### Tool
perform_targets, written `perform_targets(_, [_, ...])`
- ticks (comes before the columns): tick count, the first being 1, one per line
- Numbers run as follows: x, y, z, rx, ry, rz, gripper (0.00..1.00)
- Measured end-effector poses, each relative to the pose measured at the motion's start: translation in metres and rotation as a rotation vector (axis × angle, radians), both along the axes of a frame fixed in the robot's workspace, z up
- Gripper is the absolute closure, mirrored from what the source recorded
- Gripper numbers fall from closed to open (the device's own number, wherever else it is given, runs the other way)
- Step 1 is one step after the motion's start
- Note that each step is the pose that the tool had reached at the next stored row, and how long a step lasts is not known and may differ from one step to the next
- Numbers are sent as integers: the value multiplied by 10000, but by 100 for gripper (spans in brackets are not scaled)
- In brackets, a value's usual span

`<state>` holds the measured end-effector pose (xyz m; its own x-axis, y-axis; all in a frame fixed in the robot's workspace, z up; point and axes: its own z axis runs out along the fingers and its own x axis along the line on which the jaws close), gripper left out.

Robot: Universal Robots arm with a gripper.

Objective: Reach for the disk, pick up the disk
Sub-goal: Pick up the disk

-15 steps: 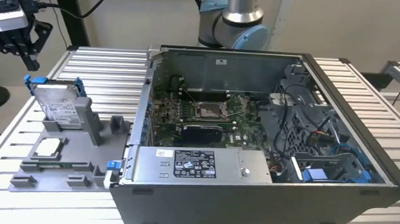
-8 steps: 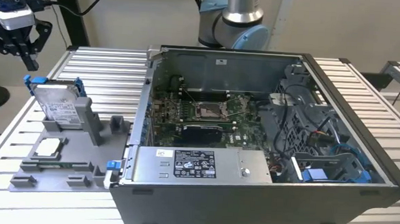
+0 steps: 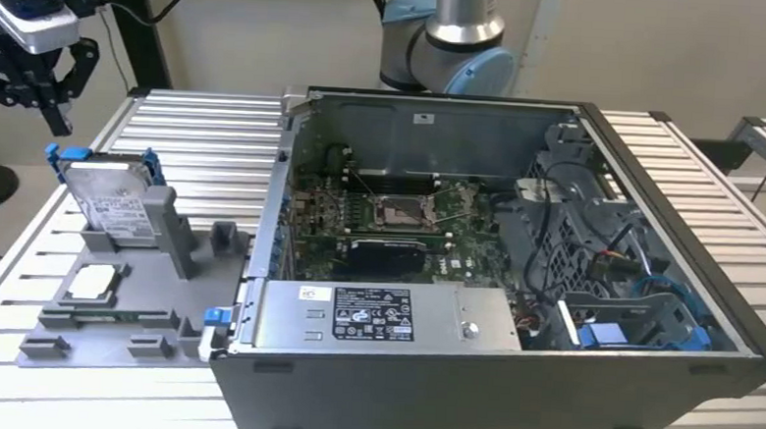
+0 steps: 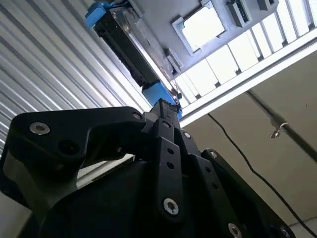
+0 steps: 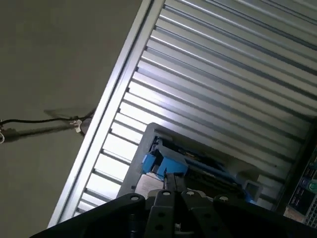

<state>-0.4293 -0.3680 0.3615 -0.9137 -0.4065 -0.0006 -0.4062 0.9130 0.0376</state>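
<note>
The grey stand (image 3: 157, 262) sits beside the open computer (image 3: 479, 396). It props the disk (image 3: 106, 198) up on its edge, so it is easy to grab. Farther back, the gripper (image 3: 46, 99) hangs above it, not touching. It is closed.

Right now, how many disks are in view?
1: the disk sits propped in the grey holder at the exterior view's left. Others could hide inside the open computer case.
</note>
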Motion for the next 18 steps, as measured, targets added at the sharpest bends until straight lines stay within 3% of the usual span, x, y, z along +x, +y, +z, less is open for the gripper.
perform_targets(18, [-4,0,0,-16,1,3281,100])
